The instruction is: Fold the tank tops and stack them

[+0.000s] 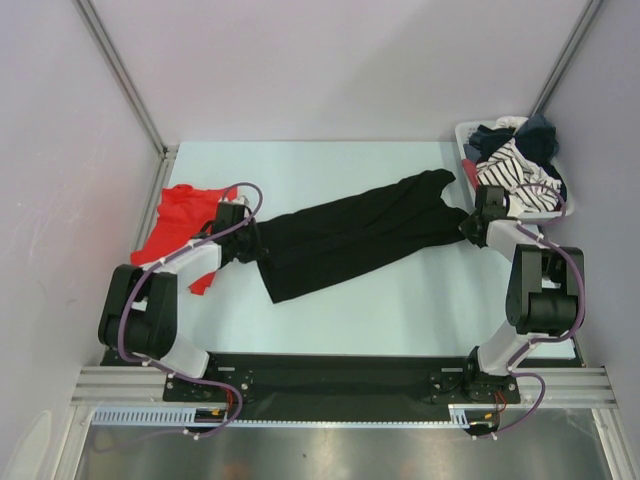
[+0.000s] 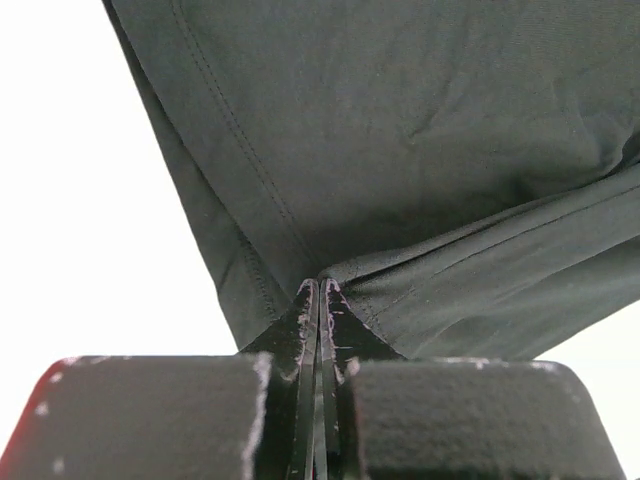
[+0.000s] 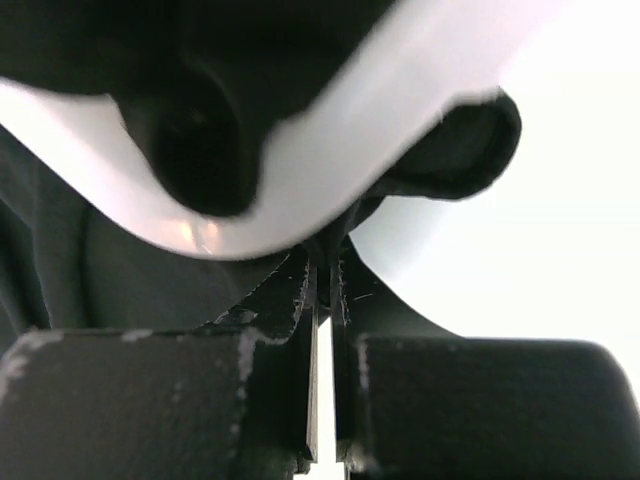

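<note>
The black tank top (image 1: 350,235) lies drawn out in a long diagonal band across the middle of the table (image 1: 400,320). Its lower-left end is at the left end effector (image 1: 243,238) and its upper-right end at the right end effector (image 1: 470,228). The left end effector is clamped tight on a hem corner, where 2 stitched edges meet at its fingertips. The right end effector is narrowed to a slit, with dark fabric pinched at its tips. The red tank top (image 1: 180,215) sits crumpled at the table's left edge, near the black one's lower end.

The step in hand looks like spreading the black garment flat before the first fold. Doing it well calls for even tension from both arms and a level descent, so the cloth lands without a twist. The band is bunched narrow, so it will probably need widening before any crease is made. The left arm should work clear of the red garment so as not to drag it.

The right wrist view is mostly blur. A pale curved band crosses it, and whether that is the table seen through an armhole cannot be told, nor which part of the garment is gripped. The left arm covers part of the red tank top. Heaped clothes hide much of the white basket (image 1: 462,135) at the far right corner.
</note>
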